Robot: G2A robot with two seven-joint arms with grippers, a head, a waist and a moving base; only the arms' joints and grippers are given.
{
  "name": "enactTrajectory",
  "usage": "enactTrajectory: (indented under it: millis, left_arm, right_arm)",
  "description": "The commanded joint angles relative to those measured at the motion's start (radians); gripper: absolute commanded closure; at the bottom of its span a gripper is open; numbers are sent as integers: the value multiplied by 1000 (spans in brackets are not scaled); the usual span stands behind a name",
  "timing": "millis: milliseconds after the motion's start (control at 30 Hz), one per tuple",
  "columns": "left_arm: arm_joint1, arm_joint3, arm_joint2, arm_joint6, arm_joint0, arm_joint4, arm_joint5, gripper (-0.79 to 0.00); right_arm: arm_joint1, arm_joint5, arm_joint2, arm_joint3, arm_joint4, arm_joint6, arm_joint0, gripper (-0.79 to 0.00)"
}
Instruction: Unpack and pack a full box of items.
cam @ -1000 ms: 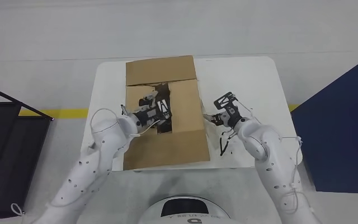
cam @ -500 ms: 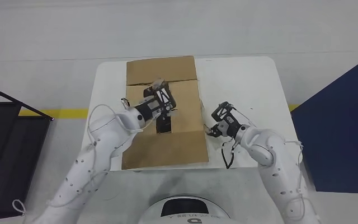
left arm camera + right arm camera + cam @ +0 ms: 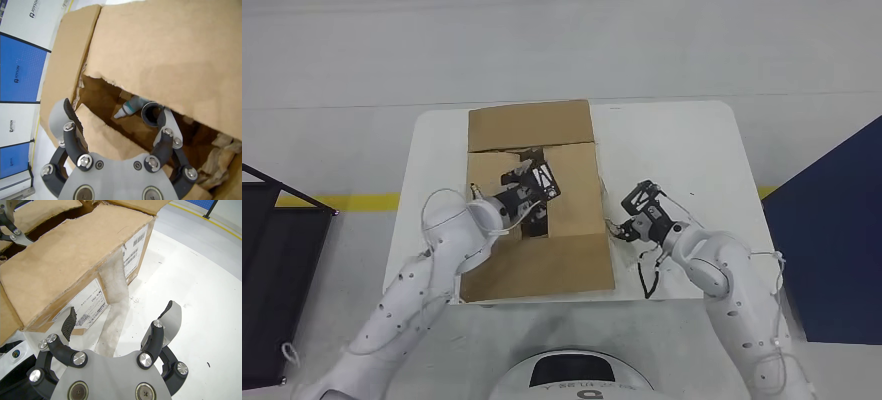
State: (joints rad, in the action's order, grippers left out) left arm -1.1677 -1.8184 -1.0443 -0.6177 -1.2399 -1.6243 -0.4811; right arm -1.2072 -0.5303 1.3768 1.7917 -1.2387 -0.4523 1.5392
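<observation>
A brown cardboard box [image 3: 572,200] stands on the white table [image 3: 682,140], its top flaps partly folded over a dark gap. My left gripper [image 3: 533,184] hangs open over that gap. In the left wrist view the left gripper [image 3: 115,115] has one finger over a small torn flap [image 3: 105,136]. Its other finger is beside a black round opening [image 3: 150,115]. A small bottle [image 3: 128,108] with a white tip and a teal ring lies inside the box. My right gripper [image 3: 630,222] [image 3: 119,315] is open and empty, low beside the box's labelled side wall [image 3: 88,306].
Crumpled brown paper [image 3: 217,157] fills one corner inside the box. A loose strip of clear tape [image 3: 117,291] hangs down the box's side onto the table. A black cable [image 3: 645,272] hangs from the right arm. Bare table spreads out beyond the right gripper.
The left gripper has moved from the gap's left edge farther over the opening. The right gripper has moved a little toward the table's front and is still beside the box's side.
</observation>
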Motion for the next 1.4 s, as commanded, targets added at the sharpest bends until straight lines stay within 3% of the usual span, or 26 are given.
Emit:
enactTrajectory:
  millis: [0,167,300,500,667,867,967,1133,1367]
  left_arm:
    - [-11,26,28,8,30,37,30,-785]
    - [-25,25,22,72,58,106,123,-785]
    - [-28,-12,16,145,51,118,142,-785]
    - [-44,-43,95,212,78,81,158,-785]
    - [-67,-32,180,211,122,55,177,-785]
    - [-107,108,290,145,205,50,193,-785]
    - [-119,141,299,166,223,70,219,-785]
    - [-97,25,177,216,160,76,246,-785]
    - [-22,-247,-235,308,-133,70,208,-785]
  right_arm:
    - [2,-5,-3,5,-4,9,5,-785]
    - [8,-46,-4,14,-9,24,20,-785]
    - [14,-95,-1,10,6,37,25,-785]
    - [26,-151,48,13,39,98,46,-785]
    - [44,-162,237,9,95,272,134,-785]
    - [60,-241,524,-46,277,510,274,-785]
    - [63,-281,606,-48,343,571,317,-785]
    - [63,-310,655,15,421,612,347,-785]
    - [63,-235,610,244,410,509,326,-785]
